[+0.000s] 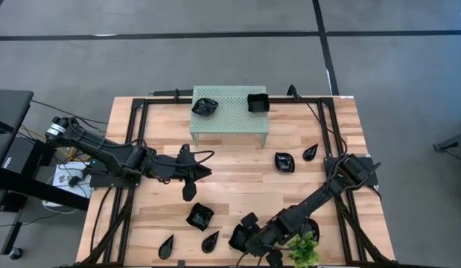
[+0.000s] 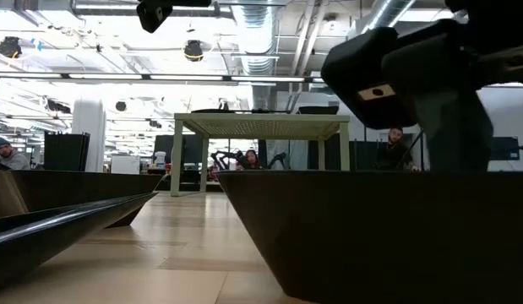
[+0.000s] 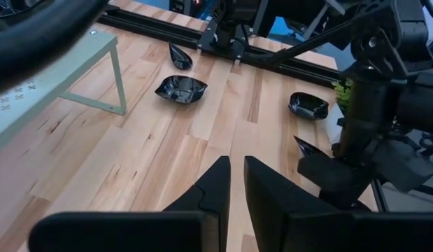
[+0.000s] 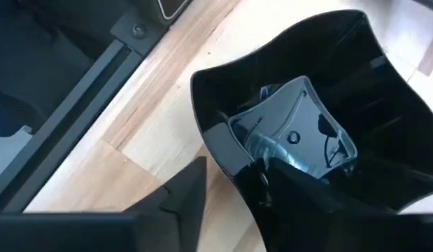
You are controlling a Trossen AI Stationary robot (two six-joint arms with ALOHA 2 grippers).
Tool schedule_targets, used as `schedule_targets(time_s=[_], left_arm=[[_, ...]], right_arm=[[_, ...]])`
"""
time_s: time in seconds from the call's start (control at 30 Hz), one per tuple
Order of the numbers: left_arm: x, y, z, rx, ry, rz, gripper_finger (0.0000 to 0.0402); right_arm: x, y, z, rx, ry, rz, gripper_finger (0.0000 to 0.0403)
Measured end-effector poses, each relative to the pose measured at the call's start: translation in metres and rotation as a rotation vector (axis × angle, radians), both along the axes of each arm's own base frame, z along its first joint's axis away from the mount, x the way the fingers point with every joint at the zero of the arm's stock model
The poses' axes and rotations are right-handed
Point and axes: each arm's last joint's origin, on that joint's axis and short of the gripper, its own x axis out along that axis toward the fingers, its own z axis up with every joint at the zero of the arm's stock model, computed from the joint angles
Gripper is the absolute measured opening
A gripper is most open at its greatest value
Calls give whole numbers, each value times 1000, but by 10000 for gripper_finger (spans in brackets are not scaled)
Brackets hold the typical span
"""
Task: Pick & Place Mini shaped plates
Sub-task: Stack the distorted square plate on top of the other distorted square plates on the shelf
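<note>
stand: 2 plates | left jaws narrow, empty | right jaws open astride plate rim

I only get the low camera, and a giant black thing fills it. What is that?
Observer: A plate, right against the camera. From above, the right tool is down at a plate on the near edge, beside a plant.
Operator: Is anything on the green table thing?
Observer: Yes, two plates sit on the stand, one on its left and one on its right.
Operator: Where's the other arm?
Observer: The left tool is over the middle of the table, in front of the stand.
</note>
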Motion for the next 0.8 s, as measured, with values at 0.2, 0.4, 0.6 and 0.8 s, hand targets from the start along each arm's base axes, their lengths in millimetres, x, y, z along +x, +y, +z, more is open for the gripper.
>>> schedule_targets(time_s=[0.2,0.4,0.6,0.8], left_arm=[[0,0,0,0,0,0,44],[0,0,0,0,0,0,44],[0,0,0,0,0,0,44],[0,0,0,4,0,-2,44]], right_arm=[[4,-5,2,19,7,-4,57],[9,-14,9,64,18,7,6],[1,-30,47,73,-7,-1,4],[-32,-64,121,-63,-161,-70,3]])
